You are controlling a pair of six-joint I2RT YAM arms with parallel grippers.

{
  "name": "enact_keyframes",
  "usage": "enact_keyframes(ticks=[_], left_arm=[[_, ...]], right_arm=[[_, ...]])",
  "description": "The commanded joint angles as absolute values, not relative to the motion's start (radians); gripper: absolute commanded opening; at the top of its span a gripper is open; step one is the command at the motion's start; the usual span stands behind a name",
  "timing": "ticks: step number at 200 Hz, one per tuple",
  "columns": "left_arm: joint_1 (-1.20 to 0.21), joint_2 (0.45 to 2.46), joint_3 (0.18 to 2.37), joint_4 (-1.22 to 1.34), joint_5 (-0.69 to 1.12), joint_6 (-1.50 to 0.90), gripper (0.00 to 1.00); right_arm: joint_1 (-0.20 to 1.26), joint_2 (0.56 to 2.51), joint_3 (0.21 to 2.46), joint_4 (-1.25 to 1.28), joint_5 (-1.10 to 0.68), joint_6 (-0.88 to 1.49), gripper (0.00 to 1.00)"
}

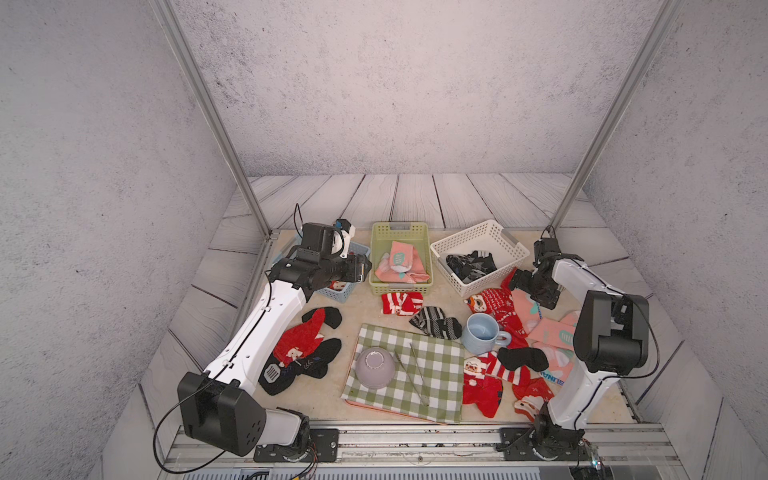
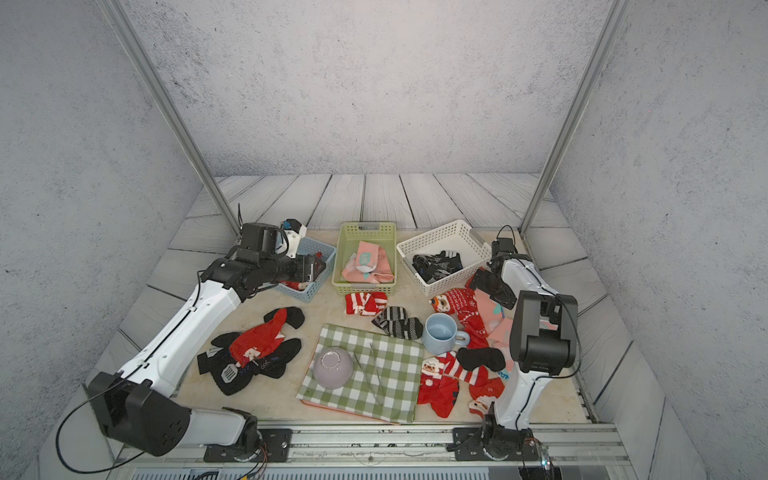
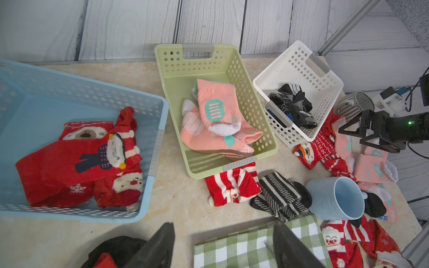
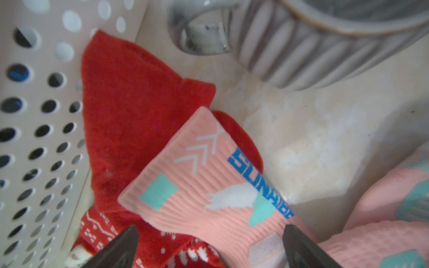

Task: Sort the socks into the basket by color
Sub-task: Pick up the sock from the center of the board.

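Red socks (image 3: 76, 167) lie in the blue basket (image 3: 160, 130), pink socks (image 3: 216, 123) in the green basket (image 1: 400, 226), and black socks (image 1: 471, 264) in the white basket (image 1: 478, 232). My left gripper (image 3: 224, 224) hangs open and empty beside the blue basket, seen in a top view as the left gripper (image 1: 366, 266). My right gripper (image 4: 212, 228) is open and low beside the white basket, its jaws on either side of a pink sock (image 4: 209, 185) that lies on a red sock (image 4: 130, 104). Loose socks lie in heaps at the left (image 1: 299, 353) and right (image 1: 498, 374).
A green checked cloth (image 1: 432, 386) at the front bears an upturned grey bowl (image 1: 375, 368) and metal tongs (image 1: 417, 374). A blue mug (image 1: 482, 332) stands among the socks. A ribbed grey mug (image 4: 325, 34) sits close past the right gripper. Frame posts rise at the back corners.
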State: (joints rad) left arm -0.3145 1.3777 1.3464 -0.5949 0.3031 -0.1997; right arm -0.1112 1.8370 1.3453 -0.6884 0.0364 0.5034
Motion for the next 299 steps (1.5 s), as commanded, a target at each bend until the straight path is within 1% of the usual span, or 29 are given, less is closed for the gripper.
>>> enact_keyframes(ticks=[1, 37, 63, 88, 100, 111, 127, 132, 134, 142, 151, 154, 163, 182, 196, 205, 210, 216, 220, 229, 231, 236, 299], left_arm=[[-0.307, 1.348, 1.311, -0.572, 0.313, -0.176, 0.7], [-0.305, 1.261, 1.266, -0.601, 0.316, -0.163, 0.7], [-0.304, 1.249, 1.245, -0.618, 0.297, -0.157, 0.7], [-0.304, 1.236, 1.22, -0.58, 0.306, -0.173, 0.7], [-0.304, 1.241, 1.216, -0.56, 0.305, -0.187, 0.7], [-0.302, 1.255, 1.225, -0.551, 0.326, -0.202, 0.69], [-0.302, 1.276, 1.227, -0.523, 0.353, -0.214, 0.69], [-0.302, 1.283, 1.226, -0.516, 0.357, -0.216, 0.68], [-0.302, 1.286, 1.227, -0.513, 0.357, -0.217, 0.68], [-0.302, 1.298, 1.231, -0.507, 0.359, -0.219, 0.68], [-0.302, 1.307, 1.235, -0.505, 0.361, -0.222, 0.67], [-0.302, 1.308, 1.236, -0.504, 0.364, -0.225, 0.67], [-0.302, 1.308, 1.234, -0.5, 0.367, -0.224, 0.67], [-0.302, 1.307, 1.233, -0.504, 0.362, -0.219, 0.67], [-0.302, 1.304, 1.228, -0.506, 0.359, -0.215, 0.67], [-0.302, 1.3, 1.221, -0.505, 0.357, -0.215, 0.67], [-0.302, 1.298, 1.218, -0.502, 0.357, -0.216, 0.67], [-0.302, 1.296, 1.213, -0.499, 0.359, -0.218, 0.67], [-0.302, 1.295, 1.212, -0.499, 0.359, -0.218, 0.67], [-0.302, 1.294, 1.208, -0.5, 0.36, -0.218, 0.67], [-0.302, 1.293, 1.209, -0.5, 0.36, -0.218, 0.67], [-0.302, 1.292, 1.209, -0.501, 0.36, -0.218, 0.67], [-0.302, 1.273, 1.202, -0.511, 0.352, -0.213, 0.67]], right_arm=[[-0.119, 1.854, 1.346, -0.641, 0.056, 0.499, 0.96], [-0.12, 1.882, 1.339, -0.613, 0.031, 0.49, 0.93], [-0.123, 1.908, 1.337, -0.605, -0.002, 0.502, 0.9], [-0.124, 1.915, 1.33, -0.585, -0.02, 0.517, 0.82], [-0.123, 1.915, 1.331, -0.588, -0.026, 0.521, 0.75], [-0.123, 1.906, 1.337, -0.603, -0.03, 0.523, 0.64], [-0.124, 1.886, 1.34, -0.615, -0.035, 0.521, 0.45], [-0.124, 1.881, 1.338, -0.617, -0.038, 0.523, 0.42], [-0.123, 1.879, 1.338, -0.619, -0.039, 0.524, 0.39], [-0.123, 1.872, 1.338, -0.626, -0.045, 0.526, 0.33], [-0.123, 1.859, 1.334, -0.634, -0.049, 0.529, 0.31], [-0.123, 1.855, 1.331, -0.633, -0.051, 0.529, 0.27], [-0.123, 1.838, 1.319, -0.629, -0.052, 0.531, 0.21], [-0.122, 1.807, 1.304, -0.634, -0.046, 0.534, 0.2], [-0.123, 1.789, 1.296, -0.634, -0.051, 0.531, 0.24], [-0.122, 1.779, 1.285, -0.625, -0.051, 0.531, 0.25], [-0.122, 1.775, 1.283, -0.623, -0.052, 0.53, 0.24], [-0.123, 1.771, 1.281, -0.625, -0.052, 0.532, 0.2], [-0.122, 1.769, 1.28, -0.627, -0.052, 0.533, 0.14], [-0.122, 1.763, 1.278, -0.633, -0.055, 0.538, 0.06], [-0.122, 1.76, 1.277, -0.633, -0.056, 0.538, 0.03], [-0.121, 1.751, 1.273, -0.635, -0.059, 0.539, 0.0], [-0.118, 1.552, 1.24, -0.677, -0.063, 0.567, 0.0]])
